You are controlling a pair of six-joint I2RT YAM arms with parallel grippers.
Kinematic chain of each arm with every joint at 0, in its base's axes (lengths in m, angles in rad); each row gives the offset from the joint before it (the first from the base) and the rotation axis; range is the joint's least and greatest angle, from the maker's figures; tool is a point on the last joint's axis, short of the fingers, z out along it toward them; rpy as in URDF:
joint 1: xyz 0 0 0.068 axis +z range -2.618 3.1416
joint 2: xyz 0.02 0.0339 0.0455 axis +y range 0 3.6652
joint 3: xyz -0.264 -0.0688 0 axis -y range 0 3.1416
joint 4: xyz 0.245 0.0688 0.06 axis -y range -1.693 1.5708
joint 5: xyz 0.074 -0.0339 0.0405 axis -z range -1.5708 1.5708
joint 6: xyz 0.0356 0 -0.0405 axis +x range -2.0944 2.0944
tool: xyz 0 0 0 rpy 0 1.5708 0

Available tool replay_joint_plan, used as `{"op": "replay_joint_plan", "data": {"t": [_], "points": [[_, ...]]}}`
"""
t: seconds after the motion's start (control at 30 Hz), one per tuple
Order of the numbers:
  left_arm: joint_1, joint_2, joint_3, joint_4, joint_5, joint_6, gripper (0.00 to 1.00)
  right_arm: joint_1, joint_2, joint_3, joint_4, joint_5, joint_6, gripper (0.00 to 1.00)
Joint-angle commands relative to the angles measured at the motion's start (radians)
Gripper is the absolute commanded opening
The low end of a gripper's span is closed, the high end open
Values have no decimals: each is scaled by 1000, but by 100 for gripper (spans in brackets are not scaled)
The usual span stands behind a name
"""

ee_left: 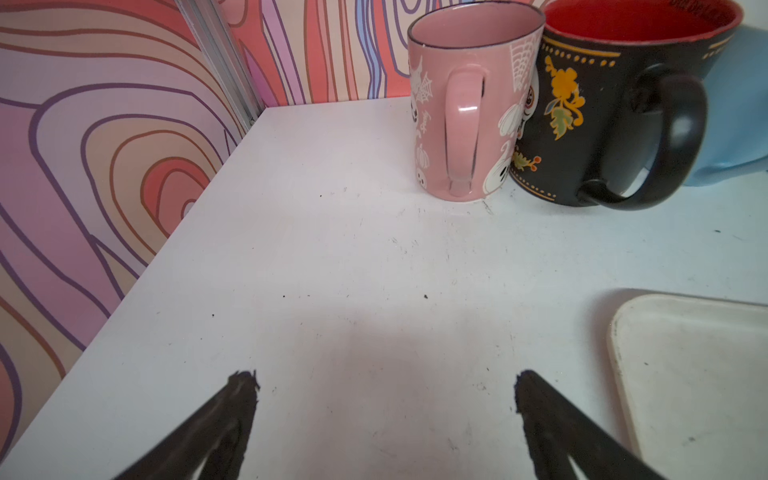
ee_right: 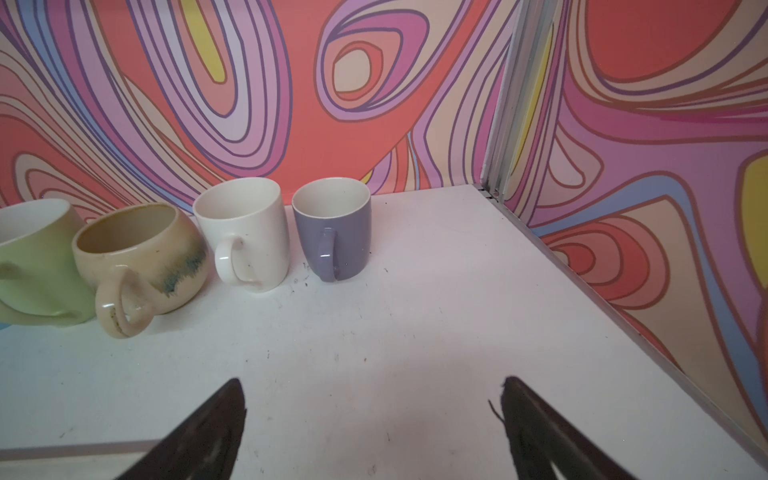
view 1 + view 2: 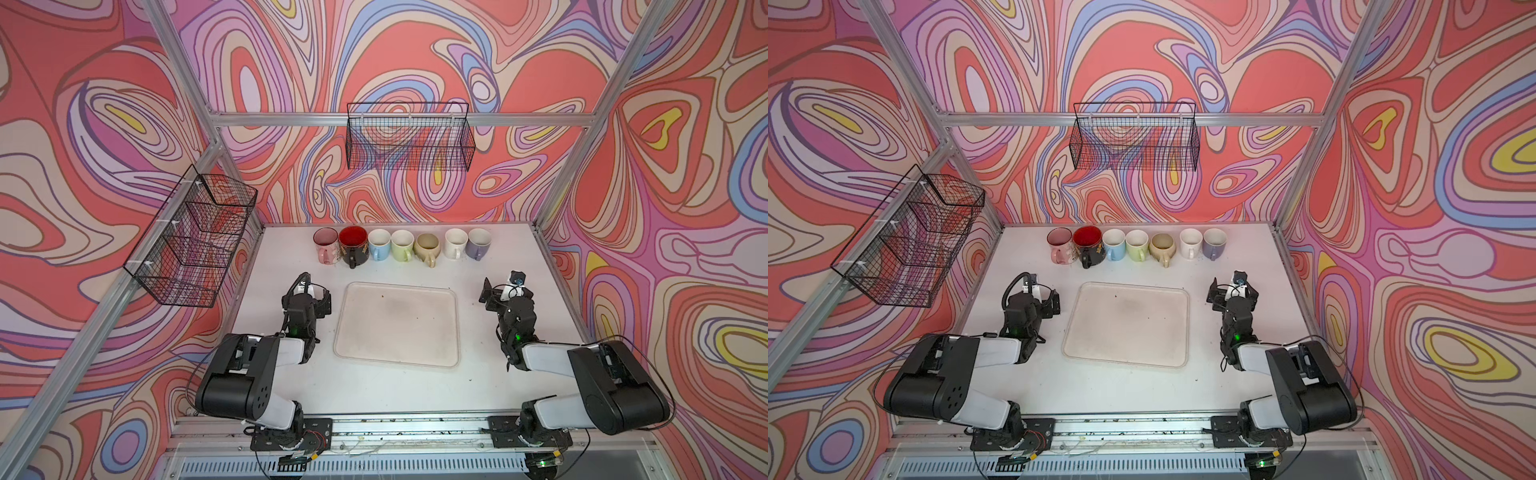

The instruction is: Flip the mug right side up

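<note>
I see a glossy glazed pink mug [image 3: 326,249] at eleven o'clock of the dull plastic tray [image 3: 397,332]; table [image 3: 374,386] matt, scuffed.

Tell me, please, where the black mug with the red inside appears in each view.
In a top view: the black mug stands in the back row, right beside the pink mug at the row's left end.
In a top view: the black mug holds the same place in the row.
Left wrist view: the black mug is in the picture, its handle facing the camera.
Right wrist view: not in it.
Shared landmark: the pink mug next to it.
</note>
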Motion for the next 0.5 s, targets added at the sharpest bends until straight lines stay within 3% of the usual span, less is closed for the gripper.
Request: {"op": "replay_joint_plan", "data": {"t": [0.0, 0.03, 0.13, 0.2, 0.3, 0.47], "points": [[10, 25, 1, 81, 43, 18, 100, 5, -21, -11, 28, 59, -74, 98], [12, 12, 18, 19, 45, 12, 100, 4, -3, -25, 88, 53, -77, 98], [25, 31, 20, 45, 63, 10, 100, 4, 116, -77, 366, 39, -127, 98], [27, 21, 26, 16, 64, 4, 100, 5, 226, -92, 515, 81, -127, 98], [33, 26, 33, 9, 74, -2, 100, 4, 327, -71, 553, 78, -123, 98], [68, 26, 51, -26, 130, -23, 100, 4, 357, -44, 522, 29, -135, 98]]}}
